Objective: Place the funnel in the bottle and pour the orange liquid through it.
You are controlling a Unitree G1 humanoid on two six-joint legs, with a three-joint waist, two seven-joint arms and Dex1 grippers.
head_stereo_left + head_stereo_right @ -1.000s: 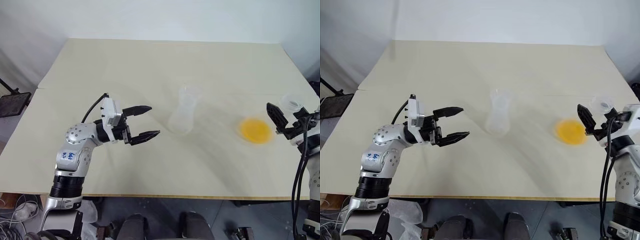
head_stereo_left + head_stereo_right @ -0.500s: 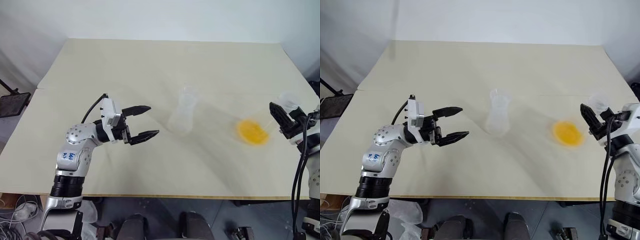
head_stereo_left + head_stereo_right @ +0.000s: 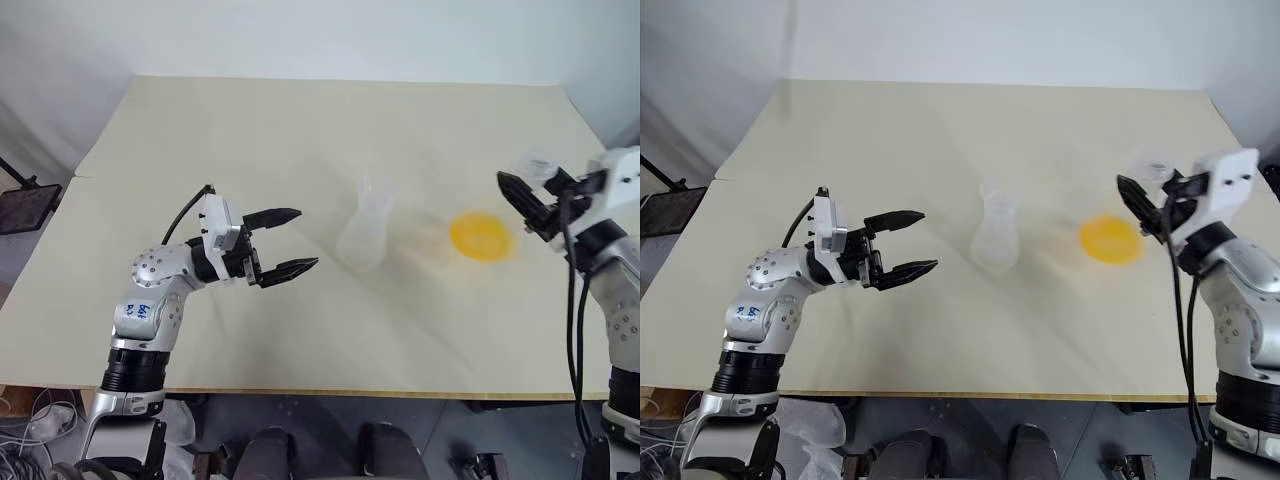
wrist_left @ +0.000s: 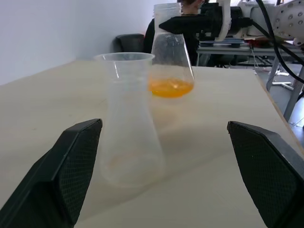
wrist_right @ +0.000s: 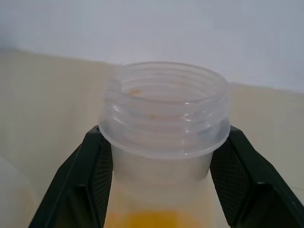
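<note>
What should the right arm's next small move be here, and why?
Probably carry the flask sideways until its mouth is above the bottle. The right gripper is shut on the flask's neck, the orange liquid sits inside it, and the bottle stands apart from it, with what looks like the funnel in its neck.

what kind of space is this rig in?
Likely a robotics lab or office test area. A plain beige table against a white wall carries clear labware: a bottle and a flask of orange liquid. Behind it, the left wrist view shows an office chair and desks.
</note>
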